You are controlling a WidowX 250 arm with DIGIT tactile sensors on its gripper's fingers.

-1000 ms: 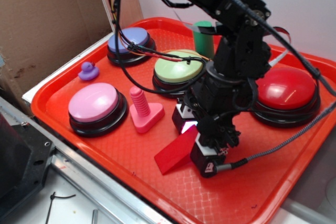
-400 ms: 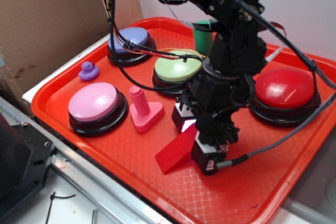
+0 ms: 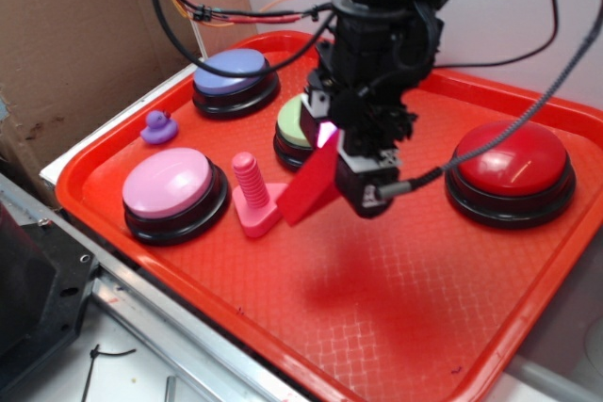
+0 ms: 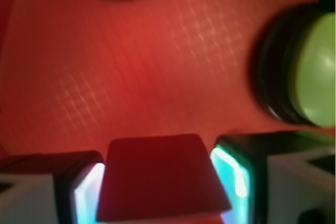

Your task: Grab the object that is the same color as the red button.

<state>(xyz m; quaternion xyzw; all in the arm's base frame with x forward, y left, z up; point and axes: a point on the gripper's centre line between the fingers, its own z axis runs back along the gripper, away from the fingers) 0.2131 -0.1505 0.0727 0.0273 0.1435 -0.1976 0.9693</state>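
My gripper (image 3: pixel 341 159) is shut on the red wedge block (image 3: pixel 311 187) and holds it in the air above the red tray (image 3: pixel 396 327), its free end hanging down to the left. In the wrist view the block (image 4: pixel 163 177) sits between my two lit fingers (image 4: pixel 233 174), with the tray floor well below. The red button (image 3: pixel 512 163) stands on its black base at the right of the tray, apart from my gripper.
A pink screw peg (image 3: pixel 252 197) stands just left of the hanging block. A pink button (image 3: pixel 171 187), a purple button (image 3: pixel 234 72), a green button (image 3: pixel 294 125) partly hidden by my arm, and a purple duck (image 3: pixel 159 127) are on the tray. Cardboard stands at the left.
My gripper has lifted the red wedge off the tray floor and carried it up and back to the left, toward the green button. The green cylinder is now hidden behind my arm.
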